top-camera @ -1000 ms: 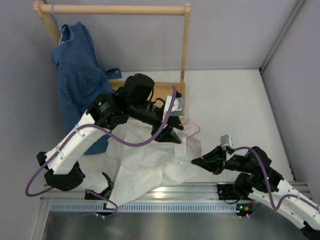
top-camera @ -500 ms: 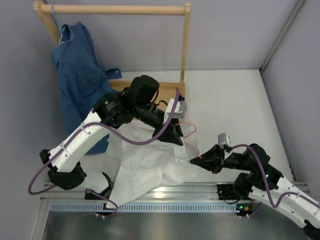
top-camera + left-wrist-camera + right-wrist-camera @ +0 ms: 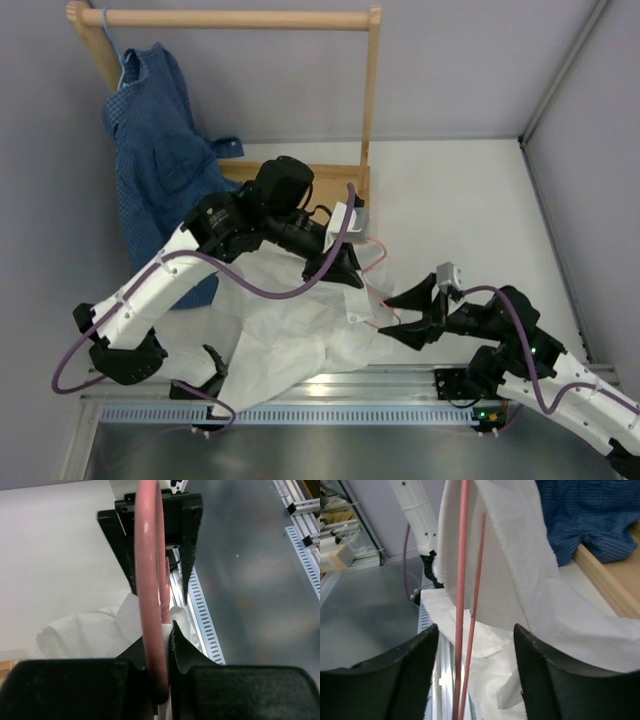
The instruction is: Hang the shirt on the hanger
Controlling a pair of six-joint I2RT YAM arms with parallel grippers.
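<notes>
The left gripper is pressed together on the pink wire hanger; its wrist view shows the wire pinched between the two black pads. In the top view the right gripper sits at 4 o'clock from the left one. Its jaws are spread, with one finger on each side of the hanger's wire and neither touching it. The white shirt lies crumpled on the table at 7 o'clock from the left gripper and reaches the near edge. In the right wrist view, part of the shirt is lifted and hangs against the pink wires. At 11 o'clock on the table a blue checked shirt hangs from the wooden rack
</notes>
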